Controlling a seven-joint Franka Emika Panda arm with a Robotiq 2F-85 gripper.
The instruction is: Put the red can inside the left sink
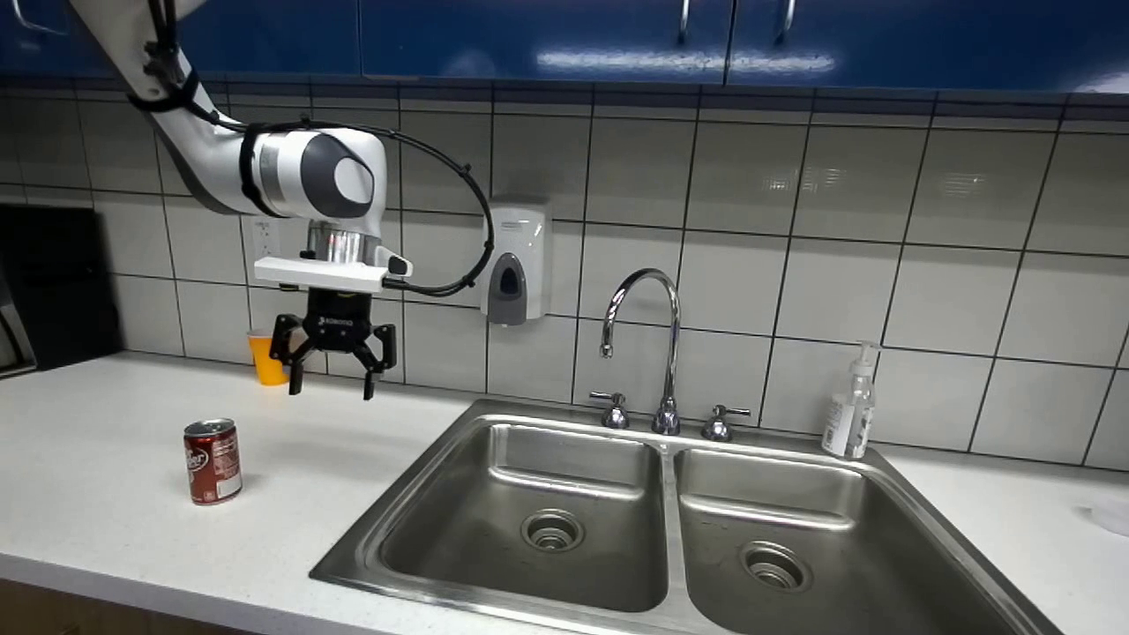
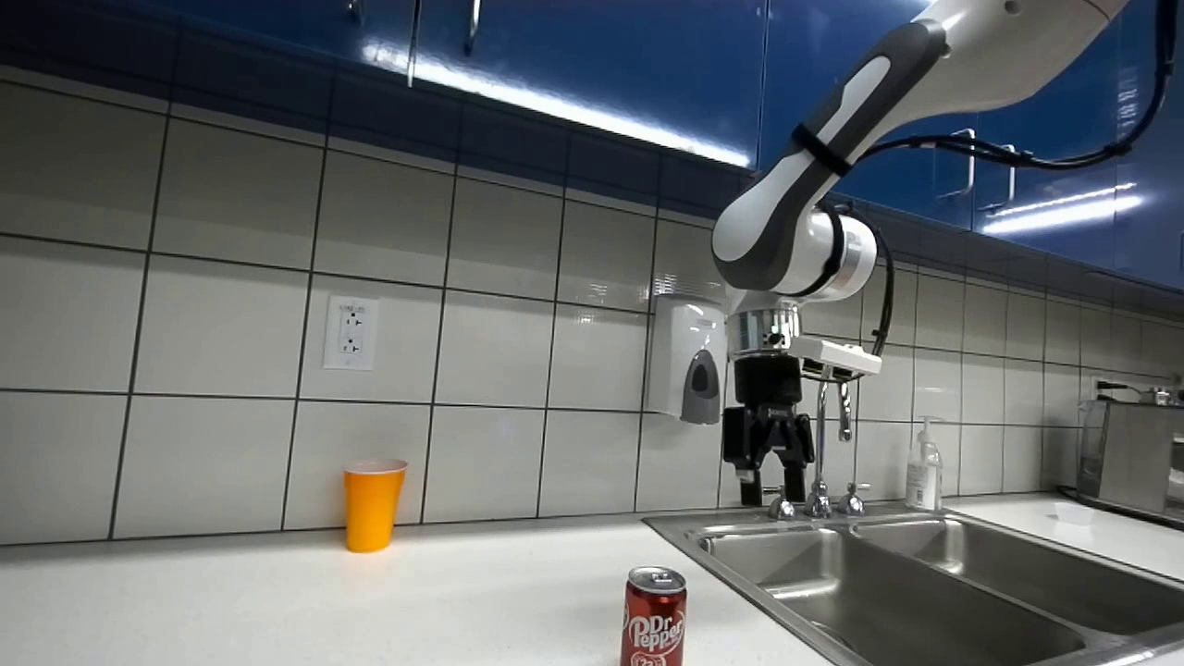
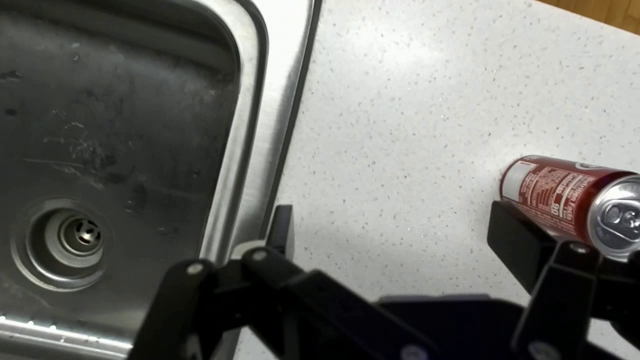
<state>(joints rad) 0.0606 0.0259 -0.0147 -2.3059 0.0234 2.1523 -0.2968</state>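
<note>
The red Dr Pepper can (image 1: 213, 463) stands upright on the white tabletop (image 1: 291, 520), well apart from the left sink (image 1: 467, 556). A wide stretch of tabletop lies between the can and the metal rim (image 1: 414, 487). The front edge (image 1: 132, 597) of the tabletop runs past the can, with some room between them. The end effector (image 1: 332, 392) hangs up over the tabletop, its two fingers (image 3: 517, 245) spread wide with a big gap in between. In the wrist view, one finger hides a bit of the can, and the rim shows beside the other finger. The left sink is open on top and has a round drain (image 1: 553, 531) in its floor. Another steel sink (image 1: 869, 564) sits right beside it. A tall, bent faucet (image 1: 673, 353) rises at the back, and an orange cup (image 2: 372, 509) stands close to the tiled wall (image 2: 490, 462). Blue cupboards (image 1: 529, 35) hang up above.
</note>
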